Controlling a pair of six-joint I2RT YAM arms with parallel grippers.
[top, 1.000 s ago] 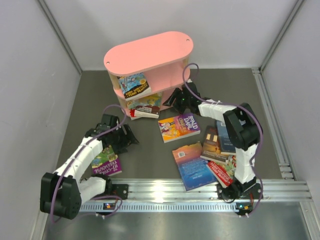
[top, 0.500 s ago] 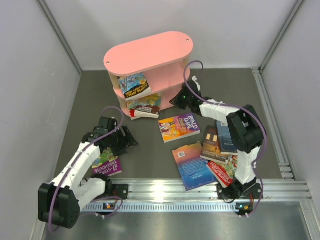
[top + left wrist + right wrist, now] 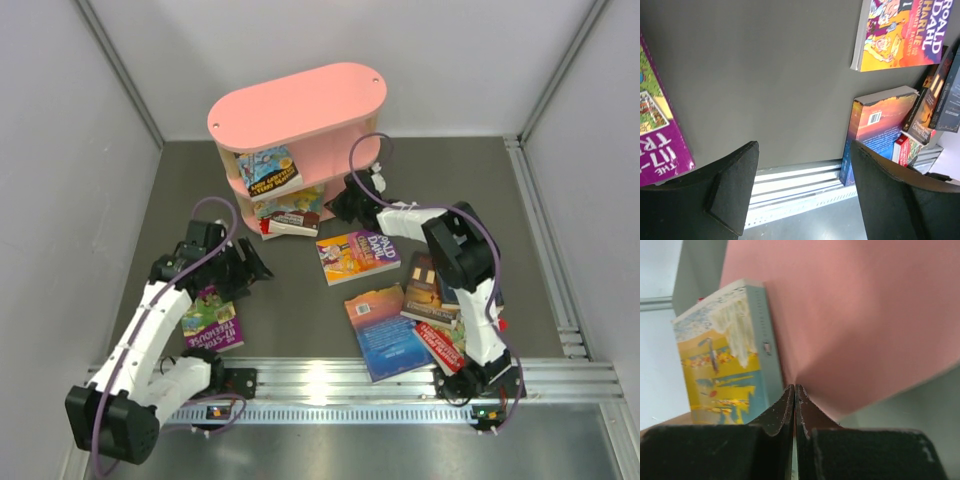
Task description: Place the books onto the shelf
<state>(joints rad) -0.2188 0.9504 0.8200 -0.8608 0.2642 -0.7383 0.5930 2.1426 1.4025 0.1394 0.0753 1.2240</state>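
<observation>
Near tabletop's (image 3: pixel 300 300) far edge, right gripper (image 3: pixel 794 390) is sitting pinched closed by shelf (image 3: pixel 300 100); left gripper (image 3: pixel 252 270) is hovering wide near left edge.

Top camera overlooks all; left wrist nears books (image 3: pixel 902 30), right wrist hugs shelf (image 3: pixel 865 315)

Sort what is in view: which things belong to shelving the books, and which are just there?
Job: shelf; three shelved books; Roald Dahl book; blue book; purple treehouse book; book pile; left gripper, open; right gripper, shut.
Bystanders: aluminium rail; table; walls.
</observation>
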